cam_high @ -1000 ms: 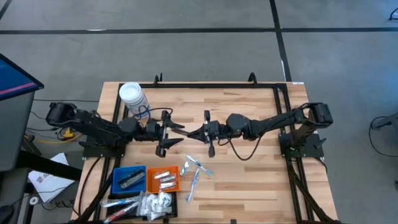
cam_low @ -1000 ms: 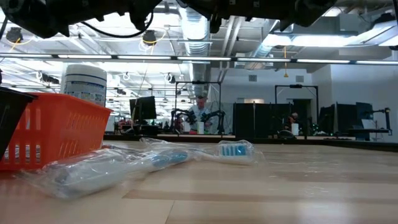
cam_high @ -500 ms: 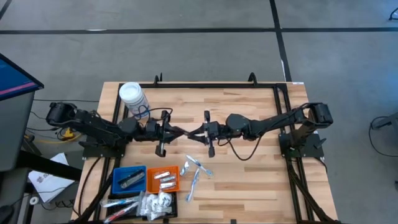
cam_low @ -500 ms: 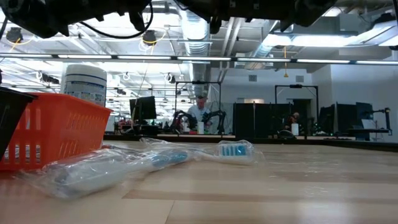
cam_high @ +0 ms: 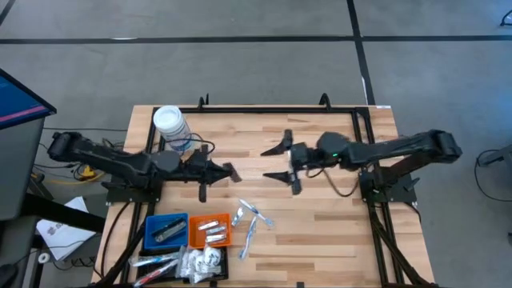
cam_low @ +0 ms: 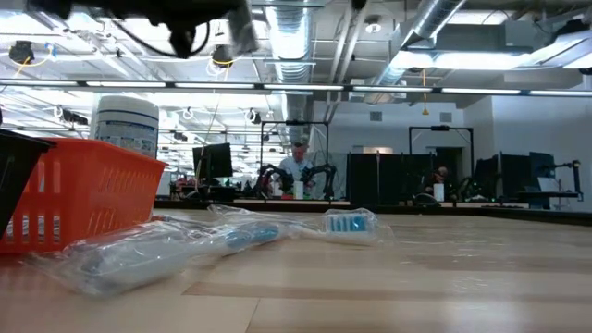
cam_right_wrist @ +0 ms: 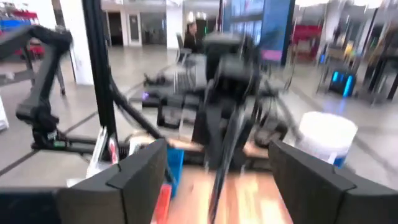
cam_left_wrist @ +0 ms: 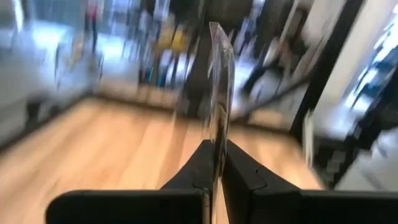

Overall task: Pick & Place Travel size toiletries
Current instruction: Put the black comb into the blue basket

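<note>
Two hands hang above the middle of the worktop (cam_high: 320,224), well apart. The left hand (cam_high: 230,172) is clamped on a thin clear-wrapped toiletry (cam_left_wrist: 219,99); in the left wrist view its long axis runs straight out past the fingertips (cam_left_wrist: 199,168). The right hand (cam_high: 282,162) has its fingers spread wide, holding nothing. Two wrapped toothbrushes (cam_high: 250,222) lie on the wood beside the orange tray (cam_high: 210,230), long axes at different slants.
</note>
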